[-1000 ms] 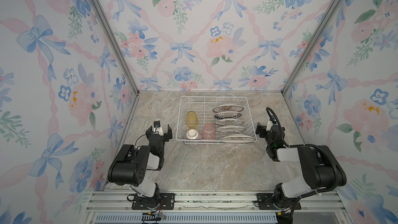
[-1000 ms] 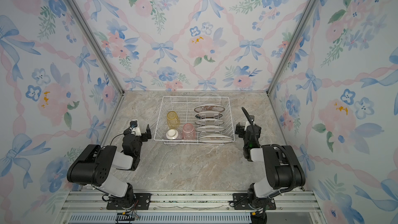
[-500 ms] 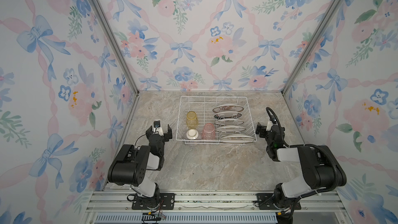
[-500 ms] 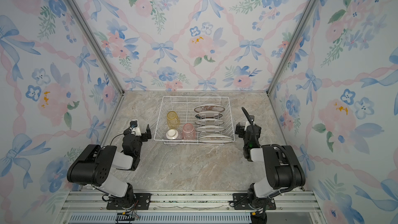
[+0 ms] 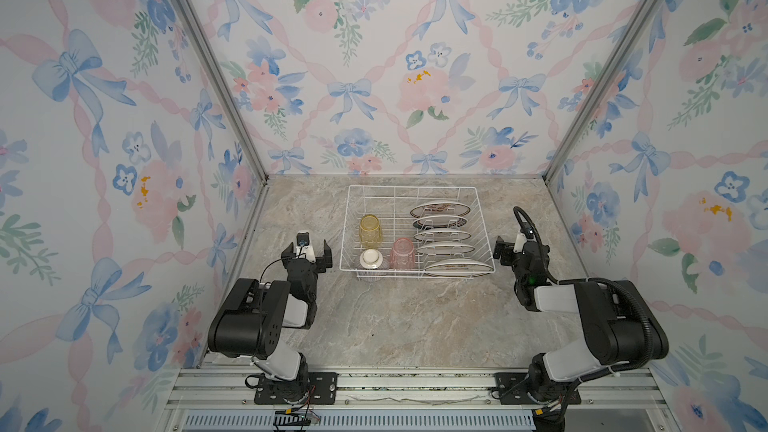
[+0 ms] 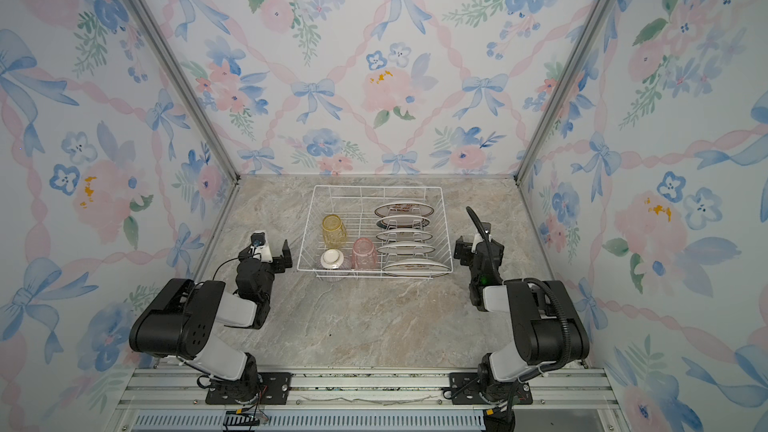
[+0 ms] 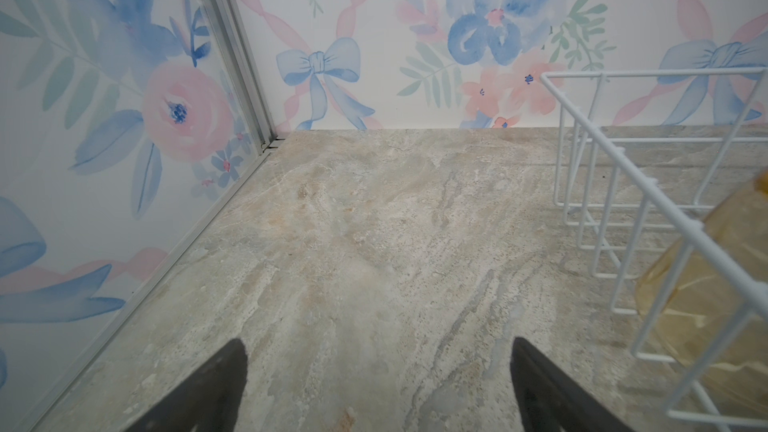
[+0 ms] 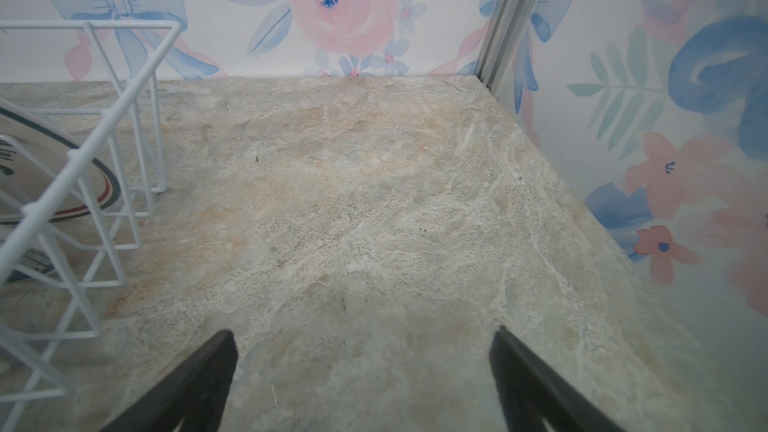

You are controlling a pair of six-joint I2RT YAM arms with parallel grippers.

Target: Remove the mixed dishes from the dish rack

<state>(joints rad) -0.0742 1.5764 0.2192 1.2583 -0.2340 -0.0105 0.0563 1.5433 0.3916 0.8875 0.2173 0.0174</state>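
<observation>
Marble tabletop [image 5: 395, 317], floral walls [image 5: 374, 56] on three sides. Dish rack [image 5: 411, 187] sits at centre of both top views, toward the back wall. Five plates [image 5: 442, 236] stand on edge in its right half. Yellow tumbler [image 5: 370, 229] is in the left half, bowl [image 5: 371, 259] at the lower-left corner, pink tumbler [image 5: 403, 253] just right of the bowl. Left gripper [image 5: 307, 253] is just left of the rack's lower-left corner, apart from the wire; right gripper [image 8: 361, 338] is just right of the lower-right corner. Both have jaws spread wide, grasping nothing. In the wrist views only bare marble lies between the fingers [image 7: 224, 376], with rack wire off to one side.
</observation>
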